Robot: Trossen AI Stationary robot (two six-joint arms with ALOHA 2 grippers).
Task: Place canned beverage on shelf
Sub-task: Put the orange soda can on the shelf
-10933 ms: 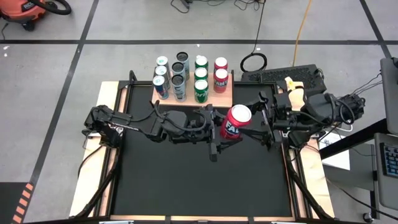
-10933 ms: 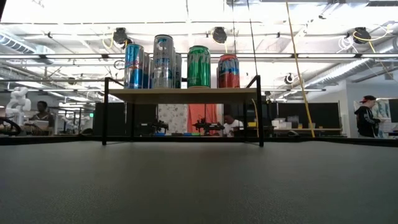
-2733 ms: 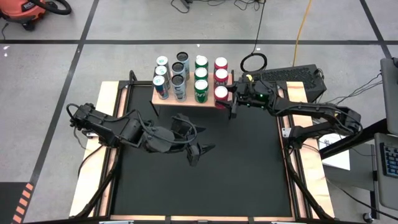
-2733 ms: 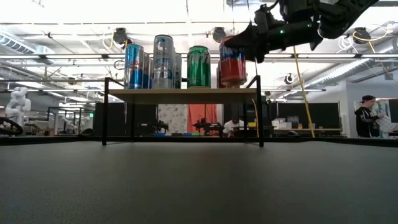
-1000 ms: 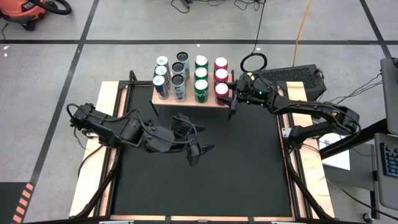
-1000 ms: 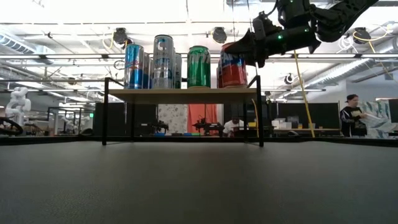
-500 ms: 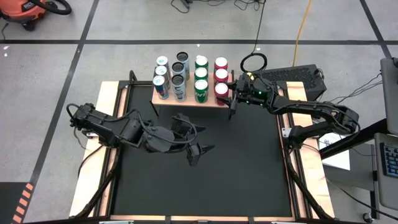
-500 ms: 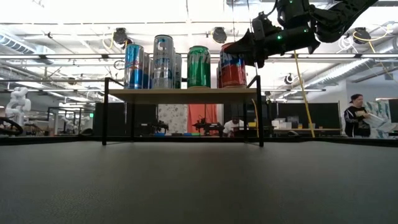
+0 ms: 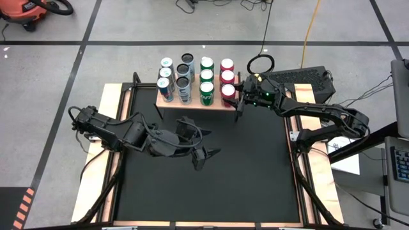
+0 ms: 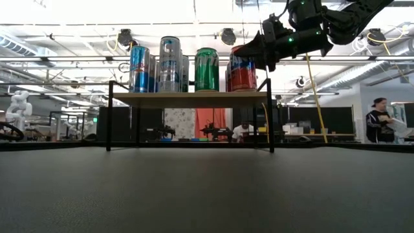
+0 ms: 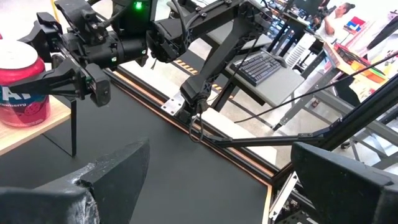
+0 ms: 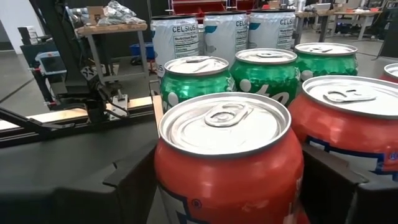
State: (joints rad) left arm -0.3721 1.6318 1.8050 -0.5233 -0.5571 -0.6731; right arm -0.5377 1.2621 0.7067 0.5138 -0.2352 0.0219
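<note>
Your right pincer [image 9: 236, 100] sits at the near right corner of the shelf [image 9: 232, 104], its fingers on either side of the red can [image 9: 227, 91], which stands on the wood at the front of the red row. The right wrist view shows the fingers close against the can, so you have not let go of it. Green cans [image 9: 206, 86] fill the next row. Your left pincer [image 9: 203, 157] waits wide open and empty over the black bench [image 9: 255, 179], well apart from the shelf.
</note>
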